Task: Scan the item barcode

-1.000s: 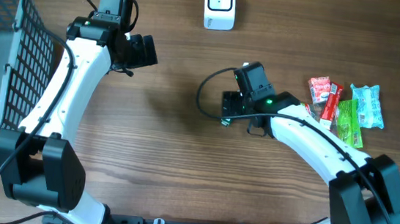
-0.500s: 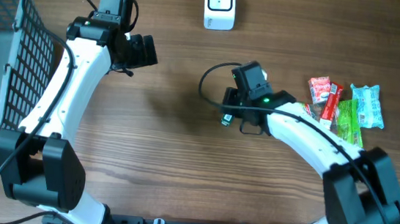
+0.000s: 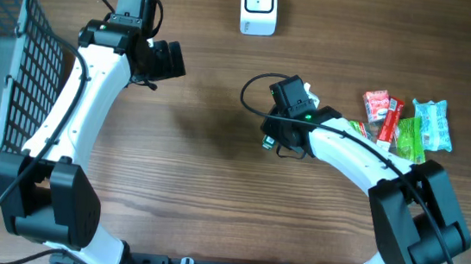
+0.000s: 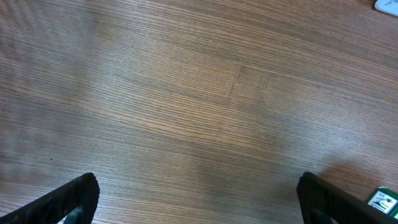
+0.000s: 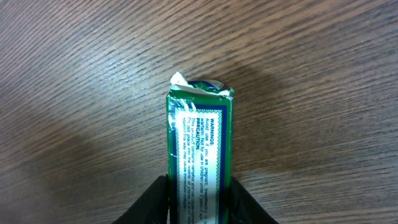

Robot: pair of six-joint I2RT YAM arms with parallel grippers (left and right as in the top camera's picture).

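A green box with a white printed label (image 5: 200,143) is held just above the wooden table, its torn end pointing away from the right wrist camera. My right gripper (image 5: 199,202) is shut on it, one black finger pressed against each long side. From overhead, this gripper (image 3: 271,135) sits at the table's middle and hides most of the box. The white barcode scanner (image 3: 259,6) stands at the far edge. My left gripper (image 3: 170,59) hovers open to the left, its fingers (image 4: 74,199) wide apart over bare wood.
A grey mesh basket (image 3: 17,59) fills the left side. Several snack packets in red, green and light blue (image 3: 405,122) lie at the right. A green corner of a box (image 4: 382,200) shows at the lower right of the left wrist view.
The right gripper's jaws have stayed shut on the green box, and the wrist has shifted slightly. The left arm has not moved.
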